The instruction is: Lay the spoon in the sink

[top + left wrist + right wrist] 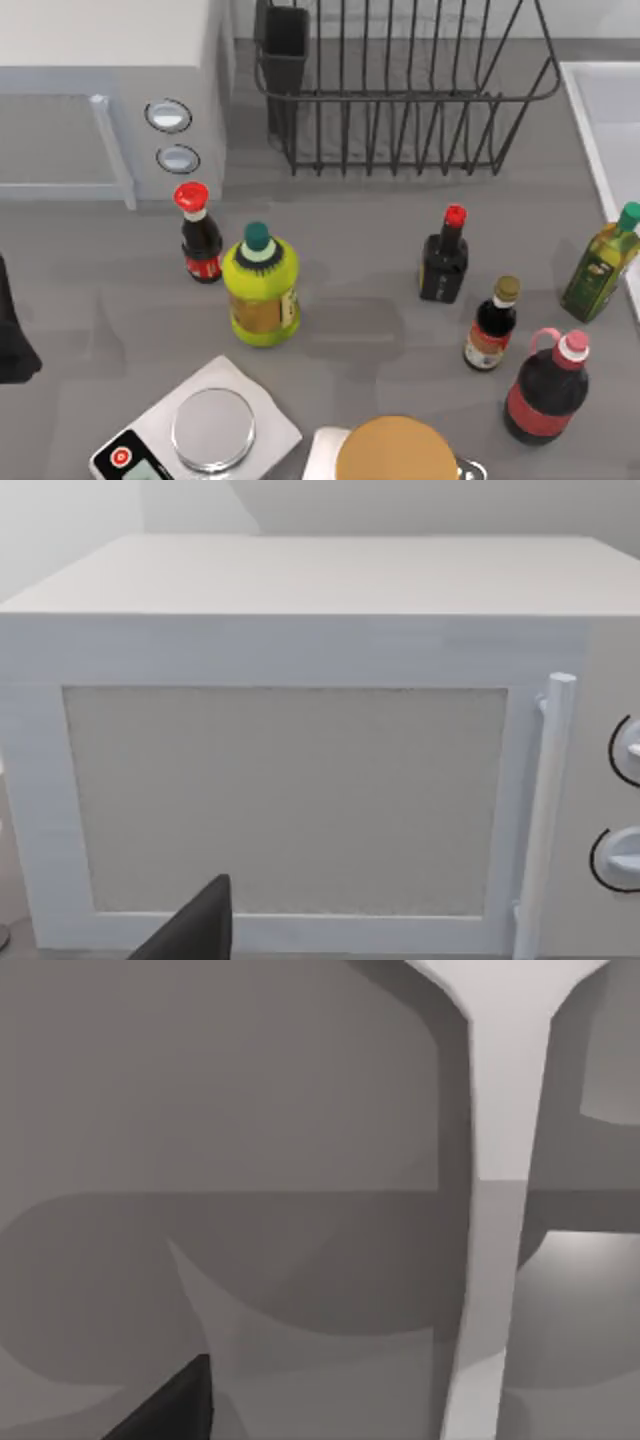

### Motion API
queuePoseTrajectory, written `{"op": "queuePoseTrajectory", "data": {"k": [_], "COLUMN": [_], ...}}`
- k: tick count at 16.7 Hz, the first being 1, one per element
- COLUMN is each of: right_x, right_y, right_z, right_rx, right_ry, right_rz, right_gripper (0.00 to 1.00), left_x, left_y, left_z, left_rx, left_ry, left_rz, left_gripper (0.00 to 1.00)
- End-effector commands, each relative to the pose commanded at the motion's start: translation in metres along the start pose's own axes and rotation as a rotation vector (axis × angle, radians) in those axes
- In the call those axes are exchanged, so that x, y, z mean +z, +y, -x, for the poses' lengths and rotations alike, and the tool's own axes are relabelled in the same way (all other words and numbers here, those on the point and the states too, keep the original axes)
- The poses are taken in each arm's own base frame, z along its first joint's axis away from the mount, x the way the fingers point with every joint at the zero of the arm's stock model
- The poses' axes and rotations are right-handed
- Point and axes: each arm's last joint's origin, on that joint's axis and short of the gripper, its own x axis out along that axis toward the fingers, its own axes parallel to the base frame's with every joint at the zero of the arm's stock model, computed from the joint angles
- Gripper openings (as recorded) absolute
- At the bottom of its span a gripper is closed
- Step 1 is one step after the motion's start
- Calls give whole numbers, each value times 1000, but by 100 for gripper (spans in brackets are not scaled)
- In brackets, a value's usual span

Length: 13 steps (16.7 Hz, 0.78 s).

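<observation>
From above, the sink (608,110) sits at the right edge of the tabletop (360,330), beside the black rack (400,90). Six bottles stand in front; their labels are too small to read. The left arm (12,340) is parked at the left edge, facing the white box (300,730) with its door and handle. I cannot tell if either gripper is open. The right wrist view shows pale grey shapes and shadows.
</observation>
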Motion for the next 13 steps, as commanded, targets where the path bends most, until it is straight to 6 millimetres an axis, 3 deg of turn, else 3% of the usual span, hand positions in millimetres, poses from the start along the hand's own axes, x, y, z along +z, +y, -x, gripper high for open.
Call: {"op": "queuePoseTrajectory", "data": {"k": [4, 13], "right_x": [0, 0], "right_y": [0, 0], "right_z": [0, 0], "right_rx": [0, 0], "right_ry": [0, 0], "right_rz": [0, 0], "right_gripper": [100, 32], "left_x": [0, 0], "left_y": [0, 0], "left_z": [0, 0], "left_rx": [0, 0], "left_ry": [0, 0], "left_rz": [0, 0], "left_gripper": [100, 100]}}
